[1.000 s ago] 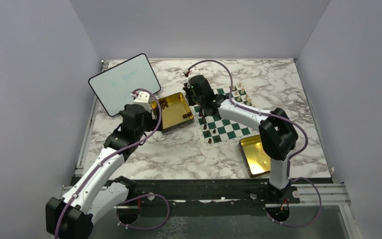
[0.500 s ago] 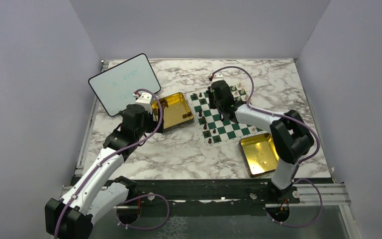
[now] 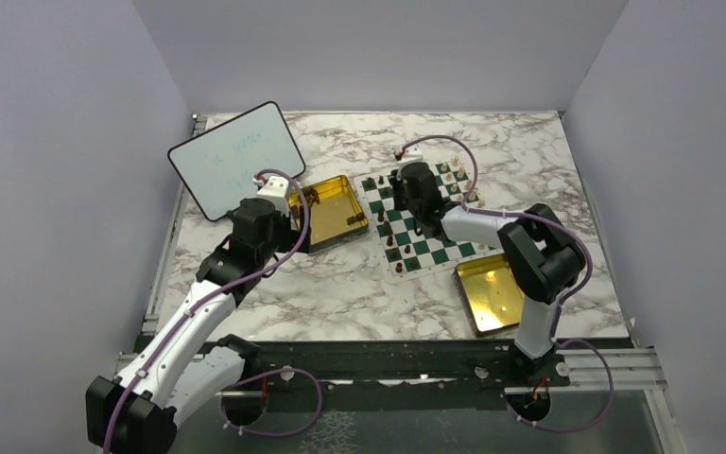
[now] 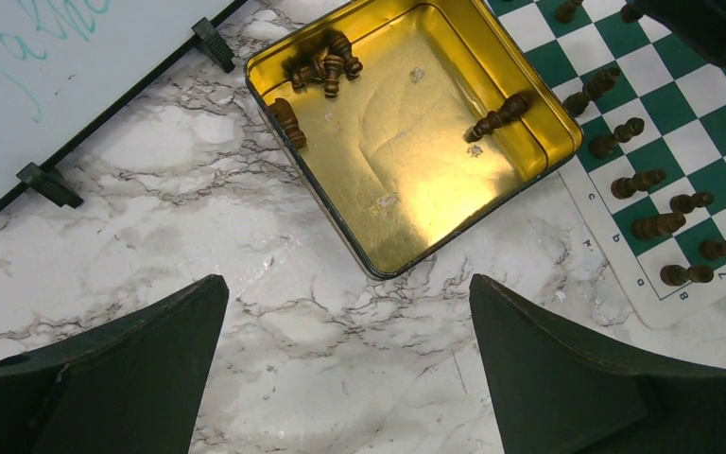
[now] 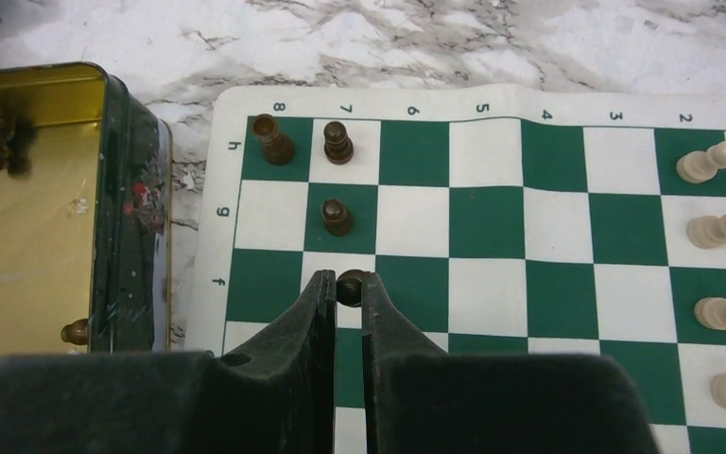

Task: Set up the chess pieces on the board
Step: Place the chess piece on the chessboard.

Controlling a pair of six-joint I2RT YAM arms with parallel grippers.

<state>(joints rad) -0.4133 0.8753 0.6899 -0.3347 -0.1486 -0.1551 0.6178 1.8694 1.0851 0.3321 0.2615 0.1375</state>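
Observation:
The green and white board [image 3: 435, 241] lies right of centre on the marble table; it also shows in the right wrist view [image 5: 529, 227]. My right gripper [image 5: 350, 284] is shut on a dark brown pawn [image 5: 351, 288] over the f7 square. Dark pieces stand at h8 [image 5: 271, 140], h7 [image 5: 338, 144] and g7 [image 5: 337, 217]. Cream-white pieces [image 5: 718, 227] stand along the board's right side. My left gripper [image 4: 345, 303] is open and empty over bare marble near the gold tin [image 4: 406, 180], which holds several dark pieces [image 4: 321, 66].
A white whiteboard with a black rim [image 3: 232, 156] stands at the back left. A second gold tin [image 3: 487, 293] lies near the board's front right corner. More dark pieces [image 4: 662, 203] stand along the board's near rows in the left wrist view.
My right gripper has moved a little to the right and down over the board's left side, carrying a dark pawn. The left arm has stayed still.

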